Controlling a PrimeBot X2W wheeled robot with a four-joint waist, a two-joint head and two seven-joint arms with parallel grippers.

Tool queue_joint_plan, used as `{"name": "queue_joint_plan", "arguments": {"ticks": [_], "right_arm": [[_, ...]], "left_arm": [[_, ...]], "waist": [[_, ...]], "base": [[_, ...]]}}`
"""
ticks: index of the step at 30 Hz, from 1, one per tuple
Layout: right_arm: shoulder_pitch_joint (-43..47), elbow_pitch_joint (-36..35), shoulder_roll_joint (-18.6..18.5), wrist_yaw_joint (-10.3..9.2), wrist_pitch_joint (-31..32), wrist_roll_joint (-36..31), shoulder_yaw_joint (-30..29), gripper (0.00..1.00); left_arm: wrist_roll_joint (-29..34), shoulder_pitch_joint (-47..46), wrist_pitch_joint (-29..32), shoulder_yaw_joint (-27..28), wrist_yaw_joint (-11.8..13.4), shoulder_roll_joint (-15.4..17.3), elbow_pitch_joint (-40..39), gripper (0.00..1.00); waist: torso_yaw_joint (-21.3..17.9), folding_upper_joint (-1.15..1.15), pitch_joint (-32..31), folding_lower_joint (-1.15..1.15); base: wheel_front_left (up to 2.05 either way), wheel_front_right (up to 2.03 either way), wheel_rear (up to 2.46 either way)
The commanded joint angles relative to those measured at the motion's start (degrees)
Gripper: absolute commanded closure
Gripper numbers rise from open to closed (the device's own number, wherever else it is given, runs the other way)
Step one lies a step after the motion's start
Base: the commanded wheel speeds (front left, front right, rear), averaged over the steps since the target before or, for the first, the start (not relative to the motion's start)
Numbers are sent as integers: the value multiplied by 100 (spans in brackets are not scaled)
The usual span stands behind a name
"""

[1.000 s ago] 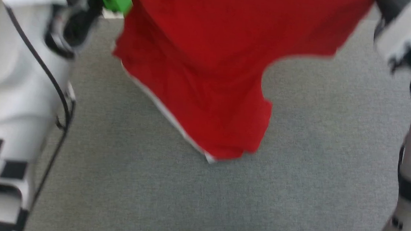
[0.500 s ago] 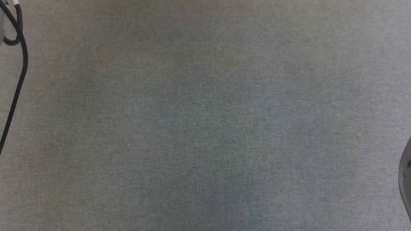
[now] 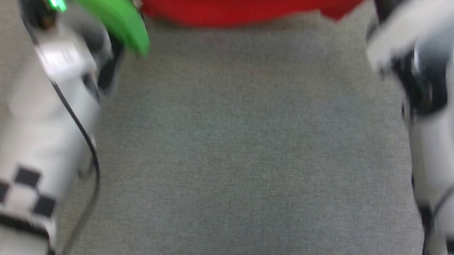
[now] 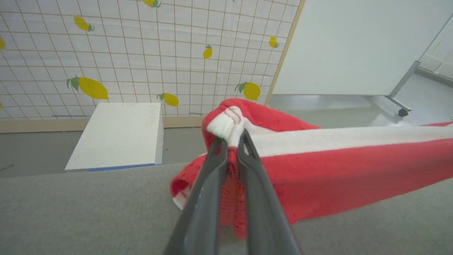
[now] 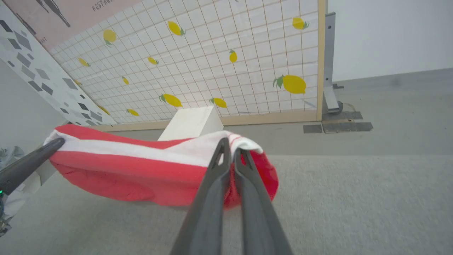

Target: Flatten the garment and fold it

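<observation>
Left gripper [image 4: 231, 136] has its two dark fingers pressed together on the white stitched corner of the small bright red fabric shorts [image 4: 336, 166]. Right gripper [image 5: 230, 146] is pinching the opposite white-banded corner the same way, so the shorts hang stretched between them like a little hammock. My read is that's the whole point of the hold: pulling the two corners apart takes the bunching out so the cloth can go down flat, which puts us in the flattening part with no fold made yet. From each gripper the fabric runs sideways toward the other one and sags just below the fingertips, its lower red edge down by the flat grey felt-like surface [image 4: 88, 212]; can't tell if it's touching. Beyond the fingertips sit a plain white box [image 4: 116, 134] and a white grid panel printed with yellow lemons [image 4: 141, 53], both well apart from the shorts.
</observation>
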Motion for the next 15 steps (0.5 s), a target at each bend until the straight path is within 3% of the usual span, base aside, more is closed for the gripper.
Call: {"name": "queue_joint_plan", "arguments": {"ticks": [1, 7, 15], "right_arm": [[538, -285, -127, -9, -91, 126, 27, 100], [2814, -1514, -319, -9, 77, 330, -207, 100], [5323, -2813, -39, -9, 1265, 449, -749, 100]], "left_arm": [[-44, 444, -62, -29, 67, -50, -72, 100], [-317, 2255, -114, -157, 360, -250, -607, 100], [-829, 4334, 249, -136, 860, -195, -1554, 100]], "waist": [[144, 0, -413, -1], [205, 0, -1072, -1], [150, 0, -1836, -1]], "base": [[0, 0, 0], [0, 0, 0], [0, 0, 0]]}}
